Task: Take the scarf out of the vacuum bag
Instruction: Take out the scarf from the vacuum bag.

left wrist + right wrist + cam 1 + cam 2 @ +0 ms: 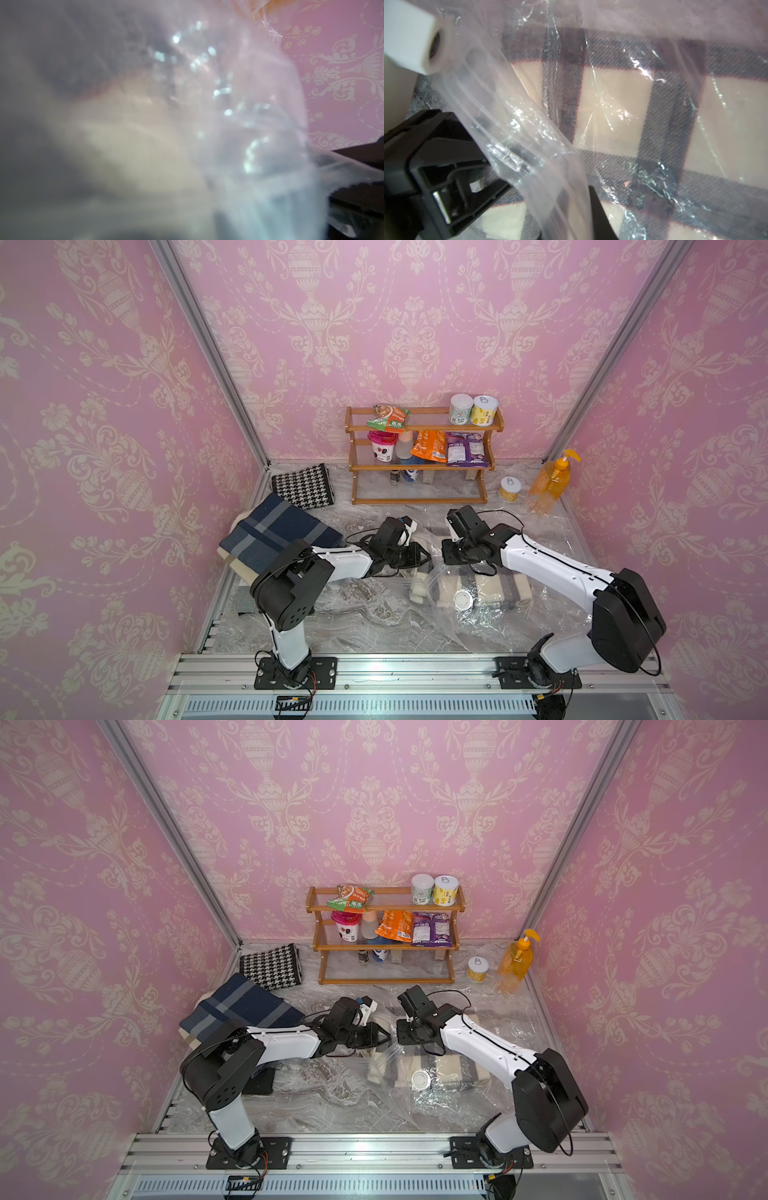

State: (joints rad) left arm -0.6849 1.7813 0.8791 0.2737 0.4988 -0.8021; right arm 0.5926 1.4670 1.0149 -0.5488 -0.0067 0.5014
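Nearest, the bag (478, 622) lies flat on the table (353, 614) with its valve (463, 599) face up. The cream-and-grey plaid scarf (490, 585) is inside it, wholly under the plastic apart from perhaps a cream end at the mouth. Just beyond, the two arms meet at that mouth. The right gripper (448, 560) seems nipped shut on the bag's raised lip: in the right wrist view the plastic edge runs down beside its finger (600, 216). The left gripper (417, 556) pokes into the opening. Its jaws are hidden behind plastic, and the left wrist view is a blur of cream cloth, so I cannot tell whether they have the scarf; they stand a little open and are closing. The step in hand looks like reaching in for a grip. Next, the left jaws need cloth alone, not film, then a pull away from the mouth while the right arm anchors the lip. Farther back sit two folded cloths (278, 535) and the rack (419, 466), clear of the work.
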